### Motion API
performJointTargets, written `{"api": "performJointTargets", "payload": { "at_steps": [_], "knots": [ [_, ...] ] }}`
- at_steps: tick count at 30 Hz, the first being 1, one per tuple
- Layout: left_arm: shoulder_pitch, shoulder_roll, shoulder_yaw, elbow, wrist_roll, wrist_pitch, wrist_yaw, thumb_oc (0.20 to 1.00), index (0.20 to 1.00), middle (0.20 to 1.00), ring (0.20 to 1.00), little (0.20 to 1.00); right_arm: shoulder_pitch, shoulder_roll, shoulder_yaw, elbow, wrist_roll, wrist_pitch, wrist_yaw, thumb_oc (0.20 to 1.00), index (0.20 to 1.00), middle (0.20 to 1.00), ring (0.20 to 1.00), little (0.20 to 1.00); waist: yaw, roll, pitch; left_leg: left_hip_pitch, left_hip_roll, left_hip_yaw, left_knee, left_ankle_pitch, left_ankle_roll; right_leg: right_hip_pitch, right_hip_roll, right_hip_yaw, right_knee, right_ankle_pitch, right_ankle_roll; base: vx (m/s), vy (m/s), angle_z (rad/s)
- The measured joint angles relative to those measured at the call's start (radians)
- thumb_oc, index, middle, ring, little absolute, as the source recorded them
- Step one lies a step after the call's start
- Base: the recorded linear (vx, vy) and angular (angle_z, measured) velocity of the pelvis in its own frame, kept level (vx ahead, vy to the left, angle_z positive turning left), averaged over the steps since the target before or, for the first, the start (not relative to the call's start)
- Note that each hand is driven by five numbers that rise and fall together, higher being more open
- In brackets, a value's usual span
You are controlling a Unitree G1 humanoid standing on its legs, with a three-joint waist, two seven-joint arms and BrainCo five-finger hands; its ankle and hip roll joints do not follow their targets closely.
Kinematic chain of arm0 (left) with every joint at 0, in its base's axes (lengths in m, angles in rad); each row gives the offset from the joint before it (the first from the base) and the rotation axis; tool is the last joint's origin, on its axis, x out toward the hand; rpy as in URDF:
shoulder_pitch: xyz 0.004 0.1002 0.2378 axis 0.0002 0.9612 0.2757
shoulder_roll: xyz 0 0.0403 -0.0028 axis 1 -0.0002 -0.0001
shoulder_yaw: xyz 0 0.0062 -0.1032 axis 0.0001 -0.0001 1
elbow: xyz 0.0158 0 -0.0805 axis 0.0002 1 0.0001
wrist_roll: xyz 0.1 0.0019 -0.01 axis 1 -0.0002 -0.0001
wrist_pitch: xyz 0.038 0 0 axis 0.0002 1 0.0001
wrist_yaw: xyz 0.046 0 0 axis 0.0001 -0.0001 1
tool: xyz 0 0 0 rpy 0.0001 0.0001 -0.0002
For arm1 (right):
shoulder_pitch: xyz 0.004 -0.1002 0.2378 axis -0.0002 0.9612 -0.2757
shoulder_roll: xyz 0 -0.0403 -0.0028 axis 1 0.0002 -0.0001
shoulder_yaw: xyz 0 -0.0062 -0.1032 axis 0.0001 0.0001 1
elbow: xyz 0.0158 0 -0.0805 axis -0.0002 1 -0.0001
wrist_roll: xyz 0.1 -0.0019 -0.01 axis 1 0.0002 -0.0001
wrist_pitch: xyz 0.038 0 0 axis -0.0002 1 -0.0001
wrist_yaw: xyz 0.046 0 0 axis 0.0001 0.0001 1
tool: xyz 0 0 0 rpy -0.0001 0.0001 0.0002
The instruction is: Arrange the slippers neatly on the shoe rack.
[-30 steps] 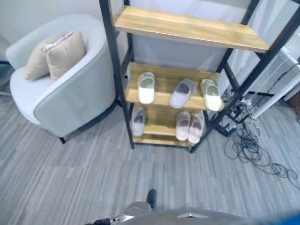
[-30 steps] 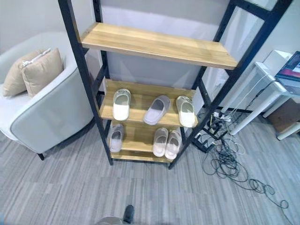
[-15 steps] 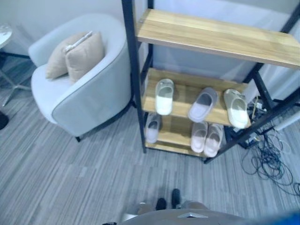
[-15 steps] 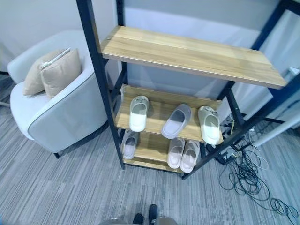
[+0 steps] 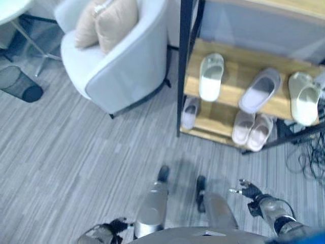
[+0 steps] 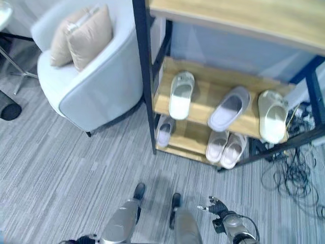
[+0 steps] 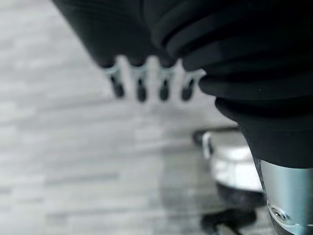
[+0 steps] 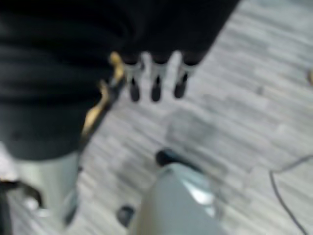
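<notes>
The slippers lay on the shoe rack: three on the middle shelf, three on the lower one. The right robot hand and the left robot hand hung low over the floor, fingers relaxed, holding nothing.

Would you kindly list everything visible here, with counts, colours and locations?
Shoe rack: one, black frame with wooden shelves, ahead on the right.
Slippers, middle shelf: three; white, grey angled, white.
Slippers, bottom shelf: three, pale grey; one at left, a pair at right.
Armchair: one, light grey, left of the rack.
Cushions: two, beige, on the armchair.
Wastebasket: one, dark mesh, far left.
Cables: dark tangle, floor right of the rack.
Left hand: fingers straight, empty.
Right hand: fingers relaxed, empty.
</notes>
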Motion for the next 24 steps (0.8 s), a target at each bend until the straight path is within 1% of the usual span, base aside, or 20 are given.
{"api": "performJointTargets", "payload": {
  "at_steps": [1, 2, 3, 5, 7, 8, 9, 11, 12, 13, 14, 15, 16, 18, 19, 20, 21, 22, 23, 24],
  "knots": [
    [-0.001, 0.002, -0.011, -0.02, -0.01, -0.007, 0.01, 1.0, 1.0, 1.0, 1.0, 1.0, 0.0, -0.011, -0.026, -0.036, 0.002, -0.001, -0.011, 1.0, 1.0, 1.0, 1.0, 1.0, -0.004, 0.007, 0.009, -0.012, 0.0, 0.007, -0.004, 0.004, 0.0, -0.019, 0.001, 0.009, -0.009, 0.002, 0.002, -0.08, 0.075, -0.59],
    [-0.003, 0.002, -0.021, -0.058, -0.027, -0.023, 0.028, 1.0, 1.0, 1.0, 1.0, 1.0, 0.0, -0.043, -0.065, -0.123, 0.011, -0.021, -0.04, 1.0, 1.0, 1.0, 1.0, 1.0, -0.006, 0.036, 0.034, -0.032, -0.001, 0.012, -0.005, 0.008, 0.005, -0.036, 0.004, 0.02, -0.029, 0.015, 0.02, -0.04, 0.045, -0.52],
    [-0.006, 0.0, -0.022, -0.066, -0.038, -0.03, 0.037, 1.0, 1.0, 1.0, 1.0, 1.0, -0.002, -0.057, -0.081, -0.146, 0.019, -0.032, -0.054, 1.0, 1.0, 1.0, 1.0, 1.0, -0.01, 0.043, 0.048, -0.034, -0.001, 0.014, -0.005, 0.015, 0.007, -0.036, 0.005, 0.022, -0.034, 0.027, 0.026, -0.02, 0.027, -0.42],
    [-0.002, 0.005, -0.028, -0.097, -0.06, -0.043, 0.052, 1.0, 1.0, 1.0, 1.0, 1.0, 0.023, -0.079, -0.103, -0.217, 0.027, -0.036, -0.09, 1.0, 1.0, 1.0, 1.0, 1.0, -0.015, 0.045, 0.052, -0.033, -0.002, 0.025, -0.005, 0.024, 0.007, -0.038, 0.003, 0.035, -0.033, 0.033, 0.026, -0.01, 0.026, -0.1],
    [-0.001, 0.006, -0.034, -0.125, -0.084, -0.061, 0.061, 1.0, 1.0, 1.0, 1.0, 1.0, 0.045, -0.091, -0.137, -0.28, 0.025, -0.046, -0.119, 1.0, 1.0, 1.0, 1.0, 1.0, -0.028, 0.039, 0.064, -0.028, -0.002, 0.031, -0.006, 0.024, 0.006, -0.047, 0.004, 0.045, -0.037, 0.033, 0.023, -0.01, 0.017, -0.03],
    [-0.001, -0.001, -0.044, -0.146, -0.091, -0.066, 0.063, 1.0, 1.0, 1.0, 1.0, 1.0, 0.077, -0.113, -0.17, -0.37, 0.023, -0.052, -0.138, 1.0, 1.0, 1.0, 1.0, 1.0, -0.029, 0.046, 0.072, -0.031, -0.002, 0.033, -0.007, 0.024, 0.006, -0.049, 0.004, 0.049, -0.041, 0.034, 0.021, -0.02, 0.049, -0.26],
    [-0.001, -0.009, -0.061, -0.145, -0.107, -0.076, 0.071, 1.0, 1.0, 1.0, 1.0, 1.0, 0.08, -0.132, -0.196, -0.439, 0.017, -0.068, -0.17, 1.0, 1.0, 1.0, 1.0, 1.0, -0.04, 0.048, 0.083, -0.031, -0.003, 0.038, -0.008, 0.027, 0.009, -0.049, 0.004, 0.055, -0.045, 0.036, 0.02, -0.01, 0.054, -0.36],
    [0.001, -0.018, -0.062, -0.132, -0.12, -0.078, 0.081, 1.0, 1.0, 1.0, 1.0, 1.0, 0.111, -0.135, -0.221, -0.553, -0.01, -0.063, -0.187, 1.0, 1.0, 1.0, 1.0, 1.0, -0.042, 0.044, 0.087, -0.023, 0.004, 0.068, -0.006, 0.035, 0.009, -0.065, 0.009, 0.078, -0.049, 0.037, 0.02, 0.02, -0.016, -0.71],
    [0.009, -0.034, -0.055, -0.107, -0.13, -0.077, 0.087, 1.0, 1.0, 1.0, 1.0, 1.0, 0.128, -0.135, -0.227, -0.635, -0.032, -0.073, -0.19, 1.0, 1.0, 1.0, 1.0, 1.0, -0.029, 0.046, 0.087, -0.014, 0.025, 0.095, -0.009, 0.038, 0.019, -0.058, 0.003, 0.062, -0.068, 0.046, 0.028, 0.05, -0.157, -1.1],
    [0.012, -0.048, -0.041, -0.099, -0.13, -0.076, 0.087, 1.0, 1.0, 1.0, 1.0, 1.0, 0.126, -0.137, -0.228, -0.663, -0.058, -0.074, -0.191, 1.0, 1.0, 1.0, 1.0, 1.0, -0.024, 0.061, 0.096, 0.001, 0.056, 0.148, -0.02, 0.056, 0.041, -0.051, -0.015, -0.029, -0.054, 0.047, 0.019, 0.08, -0.22, -1.23],
    [0.016, -0.048, -0.038, -0.098, -0.132, -0.077, 0.086, 1.0, 1.0, 1.0, 1.0, 1.0, 0.133, -0.14, -0.221, -0.679, -0.08, -0.074, -0.192, 1.0, 1.0, 1.0, 1.0, 1.0, -0.026, 0.059, 0.097, 0.013, 0.068, 0.158, -0.024, 0.044, 0.034, -0.047, -0.046, -0.088, -0.024, 0.053, 0.028, 0.08, -0.23, -0.67],
    [0.017, -0.038, -0.035, -0.094, -0.14, -0.076, 0.084, 1.0, 1.0, 1.0, 1.0, 1.0, 0.143, -0.137, -0.211, -0.689, -0.091, -0.071, -0.192, 1.0, 1.0, 1.0, 1.0, 1.0, -0.039, 0.043, 0.101, 0.029, 0.059, 0.16, -0.024, 0.042, 0.03, -0.008, -0.061, -0.087, -0.039, 0.066, 0.048, 0.06, -0.142, -0.39],
    [0.013, -0.029, -0.025, -0.093, -0.148, -0.076, 0.084, 1.0, 1.0, 1.0, 1.0, 1.0, 0.148, -0.141, -0.202, -0.697, -0.094, -0.071, -0.189, 1.0, 1.0, 1.0, 1.0, 1.0, -0.042, 0.037, 0.11, 0.042, 0.062, 0.16, -0.021, 0.042, 0.029, 0.008, -0.059, -0.083, -0.049, 0.054, 0.04, 0.06, -0.173, -0.05],
    [0.013, -0.035, -0.019, -0.074, -0.149, -0.076, 0.084, 1.0, 1.0, 1.0, 1.0, 1.0, 0.181, -0.139, -0.199, -0.763, -0.108, -0.063, -0.183, 1.0, 1.0, 1.0, 1.0, 1.0, -0.055, 0.029, 0.111, 0.056, 0.088, 0.159, -0.024, 0.042, 0.01, 0.016, -0.038, -0.091, -0.035, 0.05, 0.029, 0.11, -0.317, -0.1],
    [0.014, -0.025, -0.018, -0.069, -0.15, -0.076, 0.085, 1.0, 1.0, 1.0, 1.0, 1.0, 0.189, -0.14, -0.2, -0.776, -0.119, -0.063, -0.181, 1.0, 1.0, 1.0, 1.0, 1.0, -0.056, 0.025, 0.113, 0.071, 0.098, 0.16, -0.027, 0.042, -0.001, 0.025, -0.028, -0.09, -0.032, 0.044, 0.02, 0.09, -0.278, -0.11],
    [0.031, -0.018, -0.03, -0.086, -0.148, -0.076, 0.084, 1.0, 1.0, 1.0, 1.0, 1.0, 0.232, -0.14, -0.207, -0.846, -0.13, -0.057, -0.175, 1.0, 1.0, 1.0, 1.0, 1.0, -0.056, 0.021, 0.112, 0.099, 0.123, 0.165, -0.023, 0.038, -0.018, 0.052, 0.0, -0.094, -0.022, 0.022, 0.005, 0.03, -0.11, -0.1],
    [0.043, 0.001, -0.033, -0.09, -0.147, -0.079, 0.082, 1.0, 1.0, 1.0, 1.0, 1.0, 0.245, -0.138, -0.203, -0.86, -0.131, -0.076, -0.174, 1.0, 1.0, 1.0, 1.0, 1.0, -0.054, 0.008, 0.104, 0.113, 0.126, 0.16, -0.021, 0.033, -0.024, 0.067, 0.002, -0.094, -0.028, 0.015, -0.009, 0.03, -0.235, -0.1],
    [0.05, 0.008, -0.031, -0.087, -0.147, -0.079, 0.083, 1.0, 1.0, 1.0, 1.0, 1.0, 0.247, -0.138, -0.204, -0.855, -0.131, -0.081, -0.174, 1.0, 1.0, 1.0, 1.0, 1.0, -0.053, 0.0, 0.095, 0.12, 0.134, 0.155, -0.025, 0.033, -0.023, 0.069, 0.012, -0.094, -0.026, 0.009, -0.017, 0.06, -0.234, -0.11],
    [0.05, 0.007, -0.03, -0.081, -0.147, -0.079, 0.083, 1.0, 1.0, 1.0, 1.0, 1.0, 0.241, -0.143, -0.213, -0.851, -0.131, -0.081, -0.175, 1.0, 1.0, 1.0, 1.0, 1.0, -0.055, 0.001, 0.092, 0.12, 0.144, 0.151, -0.023, 0.039, -0.024, 0.067, 0.028, -0.1, -0.02, 0.005, -0.022, 0.06, -0.234, 0.06],
    [0.047, 0.0, -0.013, -0.067, -0.145, -0.084, 0.079, 1.0, 1.0, 1.0, 1.0, 1.0, 0.239, -0.141, -0.228, -0.859, -0.13, -0.08, -0.175, 1.0, 1.0, 1.0, 1.0, 1.0, -0.072, 0.008, 0.094, 0.081, 0.158, 0.146, 0.039, 0.042, -0.059, 0.064, 0.052, -0.111, 0.012, -0.011, -0.03, 0.11, 0.045, 0.39]
  ]
}}
